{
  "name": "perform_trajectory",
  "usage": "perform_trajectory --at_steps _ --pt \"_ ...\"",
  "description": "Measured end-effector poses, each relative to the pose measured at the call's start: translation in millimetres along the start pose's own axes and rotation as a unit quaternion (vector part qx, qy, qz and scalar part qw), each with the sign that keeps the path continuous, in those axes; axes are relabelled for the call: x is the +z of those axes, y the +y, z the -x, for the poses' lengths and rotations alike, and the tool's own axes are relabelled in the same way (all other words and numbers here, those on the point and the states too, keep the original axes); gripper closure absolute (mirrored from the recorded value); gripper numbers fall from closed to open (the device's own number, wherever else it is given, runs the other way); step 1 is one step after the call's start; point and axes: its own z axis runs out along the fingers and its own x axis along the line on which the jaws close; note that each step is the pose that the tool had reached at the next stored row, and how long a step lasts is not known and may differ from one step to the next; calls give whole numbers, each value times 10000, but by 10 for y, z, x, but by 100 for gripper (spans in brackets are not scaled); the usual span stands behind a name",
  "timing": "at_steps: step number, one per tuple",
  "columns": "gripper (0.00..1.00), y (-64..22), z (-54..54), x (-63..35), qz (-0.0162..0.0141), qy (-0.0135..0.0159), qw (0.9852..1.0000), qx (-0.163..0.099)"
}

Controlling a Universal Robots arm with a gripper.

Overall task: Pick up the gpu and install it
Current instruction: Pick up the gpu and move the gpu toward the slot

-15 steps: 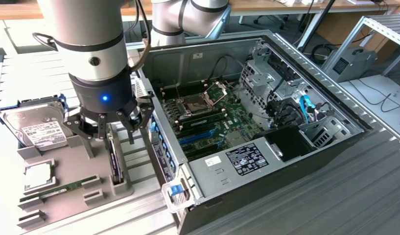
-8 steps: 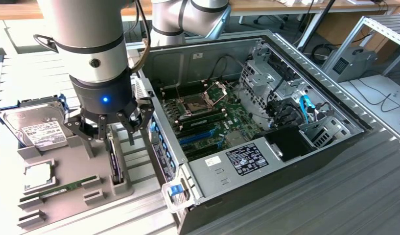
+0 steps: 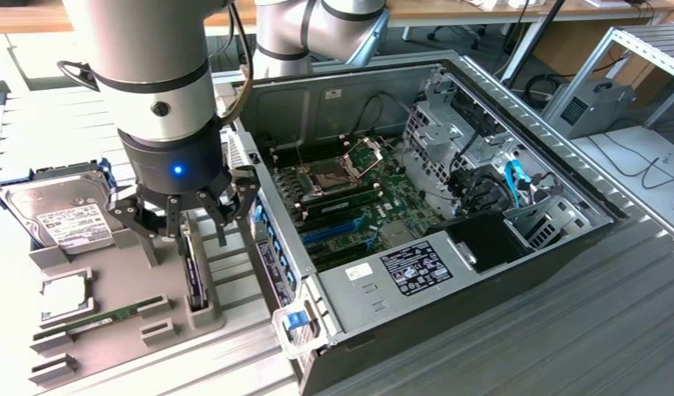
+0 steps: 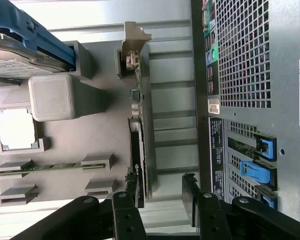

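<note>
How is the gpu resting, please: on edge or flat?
On edge: the gpu stands in a slot of the grey tray.

The gpu point(image 3: 195, 276) stands on edge in a slot of the holder tray point(image 3: 111, 280). The tray lies on the tabletop point(image 3: 579, 330) just beside the computer case point(image 3: 480, 330), on the exterior view's left. The end effector point(image 3: 190, 235) hangs over the card, one finger spread to each side. Further left on the tray lie the hard drive point(image 3: 62, 214) and the memory stick point(image 3: 100, 318) (the stick nearer the camera).
</note>
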Motion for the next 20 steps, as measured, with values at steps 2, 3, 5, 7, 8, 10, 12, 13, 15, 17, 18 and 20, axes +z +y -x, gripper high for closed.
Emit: perform_trajectory --at_steps 2,3,5,7,8,10,12,13,15,17,18,20 --pt "52 0 0 6 -5 0 10000 0" --pt "52 0 0 8 -8 -1 10000 0" --pt "52 0 0 13 -12 -1 10000 0" --pt "52 0 -1 18 -18 -1 10000 -1" --pt "52 1 -1 20 -20 -1 10000 -1" --pt "52 1 -1 24 -22 -2 10000 -1" --pt "52 1 -1 28 -26 -2 10000 -1" --pt "52 1 -1 30 -27 -2 10000 -1" --pt "52 1 -1 34 -30 -3 10000 -1" --pt "52 1 -1 39 -34 -3 10000 -1" --pt "52 1 -1 41 -36 -3 10000 -1" --pt "52 1 -1 46 -40 -3 10000 -1"
